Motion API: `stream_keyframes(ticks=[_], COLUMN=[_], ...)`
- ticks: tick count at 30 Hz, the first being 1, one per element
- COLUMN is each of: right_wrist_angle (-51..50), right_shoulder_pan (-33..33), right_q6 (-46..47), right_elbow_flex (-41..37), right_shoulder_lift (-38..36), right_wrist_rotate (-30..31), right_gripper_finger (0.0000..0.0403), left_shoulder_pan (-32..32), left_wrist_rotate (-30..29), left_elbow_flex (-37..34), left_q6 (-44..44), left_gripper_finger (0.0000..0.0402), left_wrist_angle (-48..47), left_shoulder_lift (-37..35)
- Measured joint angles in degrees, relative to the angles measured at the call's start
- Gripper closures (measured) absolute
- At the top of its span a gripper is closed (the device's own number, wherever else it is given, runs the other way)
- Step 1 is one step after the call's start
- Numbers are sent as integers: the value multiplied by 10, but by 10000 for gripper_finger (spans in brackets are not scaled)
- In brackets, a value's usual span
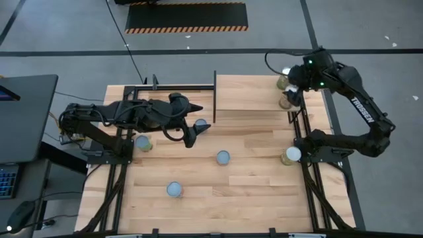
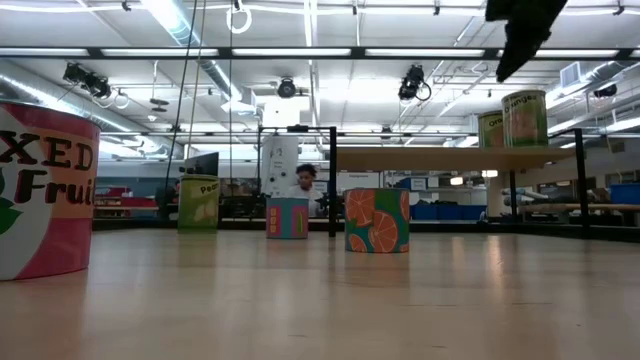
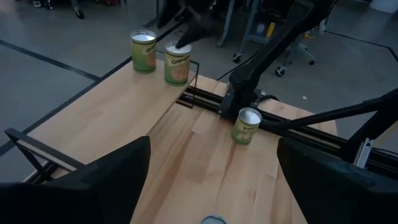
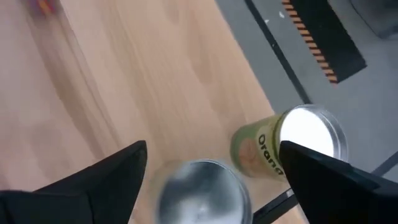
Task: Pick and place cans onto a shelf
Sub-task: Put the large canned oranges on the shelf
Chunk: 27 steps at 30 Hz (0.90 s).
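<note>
Plainly, the 2 cans (image 4: pixel 283 146) on the shelf (image 1: pixel 251 99) stand upright at its right end, rigid, slick-sided tins best pinched mid-label. My right gripper (image 4: pixel 208 177) hovers above them, fingers apart, empty; my left gripper (image 1: pixel 192 135) waits mid-table, spread.

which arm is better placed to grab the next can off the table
Left. Its open tool hangs high above the cans on the tabletop, while the right tool is over the shelf by two cans already placed.
</note>
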Motion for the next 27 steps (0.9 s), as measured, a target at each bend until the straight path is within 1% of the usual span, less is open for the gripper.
stream_keyframes(ticks=[2,4,6,9,13,15,18,21,27], right_wrist_angle=[-32,-73,-122,-170,-165,-147,-107,-75,-58], right_shoulder_pan=[5,8,8,8,17,19,19,19,19], right_q6=[71,165,265,397,503,529,551,555,514], right_elbow_flex=[26,45,49,31,-15,-36,-61,-70,-70], right_shoulder_lift=[0,-1,-1,-1,0,0,1,2,4], right_wrist_rotate=[11,32,36,31,31,42,42,43,114], right_gripper_finger=[29,30,30,30,30,30,30,30,30], left_shoulder_pan=[0,0,0,0,0,0,0,0,0], left_wrist_rotate=[0,0,0,0,0,0,0,0,0], left_elbow_flex=[0,0,0,0,0,0,0,0,0], left_q6=[-1,-1,0,0,14,29,55,71,81], left_gripper_finger=[45,45,45,45,45,45,45,45,45], left_wrist_angle=[0,0,0,0,1,1,1,2,1], left_shoulder_lift=[0,0,0,0,0,-3,-8,-13,-23])
